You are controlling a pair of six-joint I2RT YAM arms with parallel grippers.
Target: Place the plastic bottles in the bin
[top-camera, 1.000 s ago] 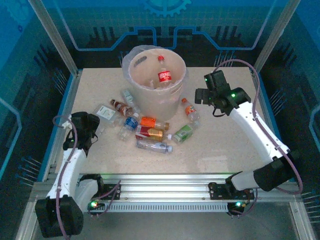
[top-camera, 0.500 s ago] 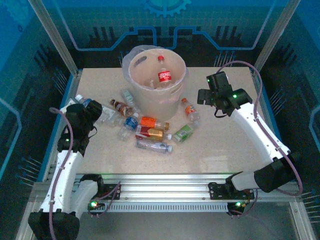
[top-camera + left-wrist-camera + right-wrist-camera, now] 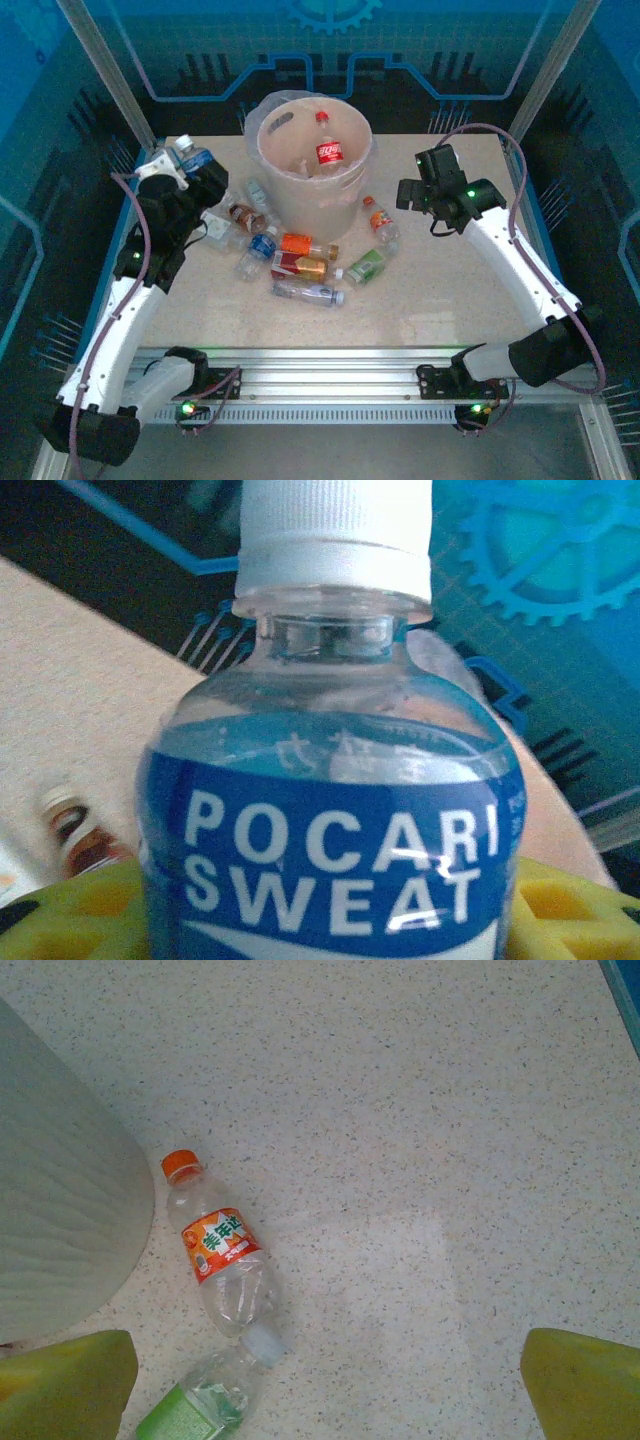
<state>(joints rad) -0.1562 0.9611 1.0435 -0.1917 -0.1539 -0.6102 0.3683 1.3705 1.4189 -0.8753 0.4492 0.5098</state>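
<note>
My left gripper [image 3: 172, 170] is holding a bottle [image 3: 330, 810] above the table's [image 3: 450, 300] left edge, left of the bin [image 3: 300, 205]. A second bottle [image 3: 328, 150] is sitting inside the bin; other bottles [image 3: 300, 267] are lying just before it. My right gripper [image 3: 408, 190] is hovering right of them.

There is one big bin [image 3: 305, 205] at the top middle. One red-label bottle [image 3: 329, 151] sticks up inside it. About nine bottles [image 3: 308, 292] lie on the table [image 3: 430, 300] in the middle. One blue-label bottle [image 3: 192, 156] is at the upper left. There are two robot arms, the left arm [image 3: 115, 320] and the right arm [image 3: 520, 260].
</note>
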